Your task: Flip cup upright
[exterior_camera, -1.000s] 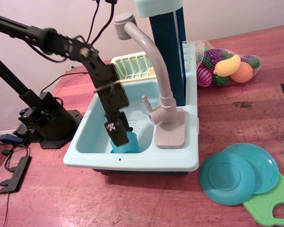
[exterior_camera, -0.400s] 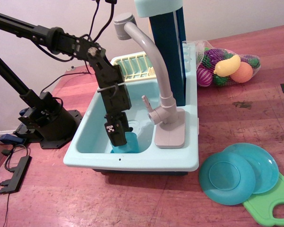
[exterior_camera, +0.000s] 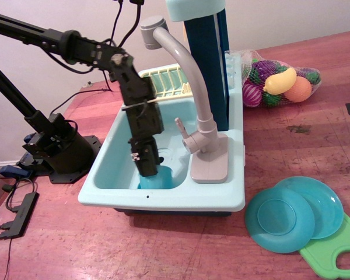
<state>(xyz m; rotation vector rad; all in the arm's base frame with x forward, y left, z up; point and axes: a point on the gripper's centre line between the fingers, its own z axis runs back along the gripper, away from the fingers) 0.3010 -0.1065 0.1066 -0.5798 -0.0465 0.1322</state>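
Note:
The small teal-blue cup (exterior_camera: 161, 177) stands in the front part of the toy sink basin (exterior_camera: 108, 169), close to the front wall. My black gripper (exterior_camera: 147, 168) reaches down into the basin and its fingers are at the cup's left side and rim, apparently closed on it. The cup's handle is hidden. The fingertips are partly hidden by the cup and the basin wall.
A grey faucet (exterior_camera: 189, 87) arches over the basin right of my arm. A yellow dish rack (exterior_camera: 163, 81) sits behind. Two teal plates (exterior_camera: 294, 213) and a green cutting board (exterior_camera: 335, 251) lie at the front right. A net bag of toy fruit (exterior_camera: 277, 81) is at the back right.
My arm has barely shifted and its wrist has turned. The cup has barely moved, in the gripper.

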